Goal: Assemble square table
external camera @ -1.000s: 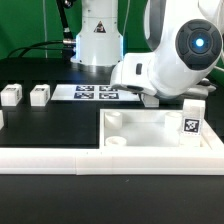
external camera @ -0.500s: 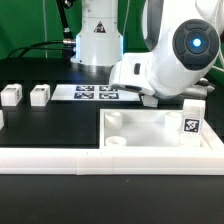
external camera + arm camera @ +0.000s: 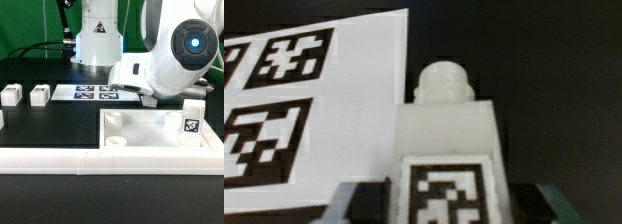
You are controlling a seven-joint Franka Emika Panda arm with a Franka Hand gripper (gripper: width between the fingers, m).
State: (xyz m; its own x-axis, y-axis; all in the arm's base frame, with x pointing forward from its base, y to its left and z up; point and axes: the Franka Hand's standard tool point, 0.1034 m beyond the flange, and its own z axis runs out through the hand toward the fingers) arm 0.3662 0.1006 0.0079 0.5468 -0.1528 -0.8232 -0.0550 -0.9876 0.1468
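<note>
The white square tabletop lies tray-side up at the exterior view's right, with round sockets in its corners. A tagged white leg stands upright at its right corner. My gripper hangs low behind the tabletop's far wall, by the end of the marker board. In the wrist view my gripper is shut on another leg. Its tag faces the camera and its rounded peg points away. In the exterior view that held leg shows as a small white block under my gripper.
Two loose legs lie at the exterior view's left. A white block is cut off by the left edge. The long white rail runs along the front. The marker board lies right beside the held leg.
</note>
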